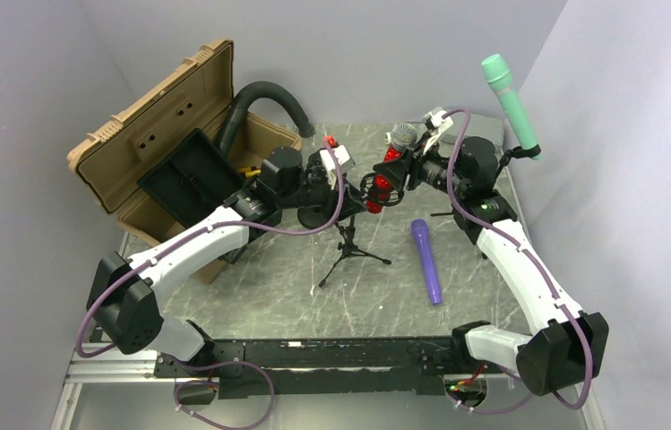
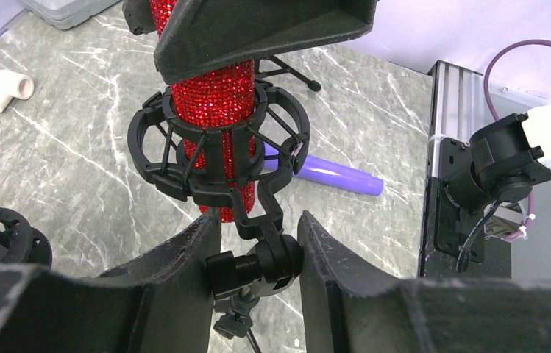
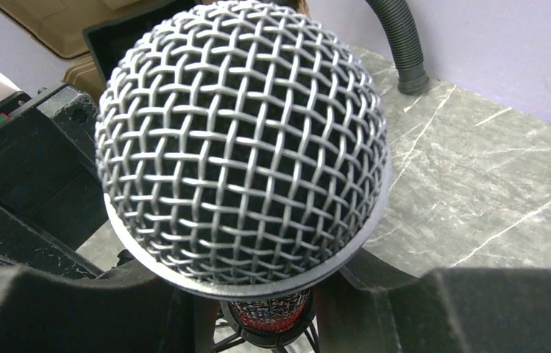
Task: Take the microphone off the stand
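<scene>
Well inside table (image 1: pixel 385 300) edges: microphone (image 1: pixel 391 159), stand (image 1: pixel 350 252).

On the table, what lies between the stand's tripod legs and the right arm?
A purple microphone lies flat there, touching neither the tripod legs nor the right arm; the top view shows it.

White-shelled left arm (image 1: pixel 193 244) and right arm (image 1: pixel 521 255), each with bulky black joint housings (image 1: pixel 130 309); purple cables (image 1: pixel 341 188) looped loosely along links and below the bases; black wedge-shaped fingers (image 2: pixel 176 265) with rough, scuffed surfaces; black perforated mounting rail (image 1: pixel 313 354) joining both bases
</scene>
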Robot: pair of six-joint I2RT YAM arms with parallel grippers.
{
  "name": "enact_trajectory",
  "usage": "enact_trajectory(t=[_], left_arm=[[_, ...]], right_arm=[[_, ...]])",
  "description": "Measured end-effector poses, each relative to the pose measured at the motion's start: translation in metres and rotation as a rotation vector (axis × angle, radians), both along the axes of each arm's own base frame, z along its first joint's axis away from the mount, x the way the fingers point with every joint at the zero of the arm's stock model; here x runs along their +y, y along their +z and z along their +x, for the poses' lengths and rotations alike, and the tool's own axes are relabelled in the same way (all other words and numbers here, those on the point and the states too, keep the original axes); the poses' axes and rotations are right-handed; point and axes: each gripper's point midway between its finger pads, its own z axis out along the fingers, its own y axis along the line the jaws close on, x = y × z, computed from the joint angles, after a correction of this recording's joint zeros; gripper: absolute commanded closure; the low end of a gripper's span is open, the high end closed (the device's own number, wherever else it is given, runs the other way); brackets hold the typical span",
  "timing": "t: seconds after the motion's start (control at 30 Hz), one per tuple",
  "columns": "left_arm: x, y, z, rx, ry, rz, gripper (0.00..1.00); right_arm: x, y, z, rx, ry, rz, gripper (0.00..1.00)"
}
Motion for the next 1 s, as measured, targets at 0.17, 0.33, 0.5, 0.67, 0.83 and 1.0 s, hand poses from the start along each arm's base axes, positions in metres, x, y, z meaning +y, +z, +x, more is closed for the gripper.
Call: enact_trajectory(t=[0.17,0.33,0.5,0.67,0.83,1.0], left_arm=[[0.001,0.0,0.0,-0.009,0.007,-0.008,1.0],[0.001,0.0,0.001,-0.012,0.013,-0.009,1.0],[0.002,0.0,0.002,-0.012,0.02,-0.007,1.0],[0.002,0.0,0.003,-0.014,0.024,-0.008,1.0],[0.001,0.0,0.003,-0.014,0.025,-0.009,1.0],[0.001,0.0,0.003,-0.012,0.028,-0.009,1.0]], right_arm=[[-0.001,0.001,0.001,0.005,0.004,0.008,1.0],[-0.003,0.007,0.001,0.01,0.005,0.007,1.0],[-0.007,0.029,0.004,-0.016,-0.003,0.01,1.0],[-0.011,0.045,0.003,-0.04,-0.01,0.005,1.0],[-0.016,0.065,0.001,-0.068,-0.028,-0.019,1.0],[-0.029,0.112,-0.001,-0.183,-0.089,-0.043,1.0]])
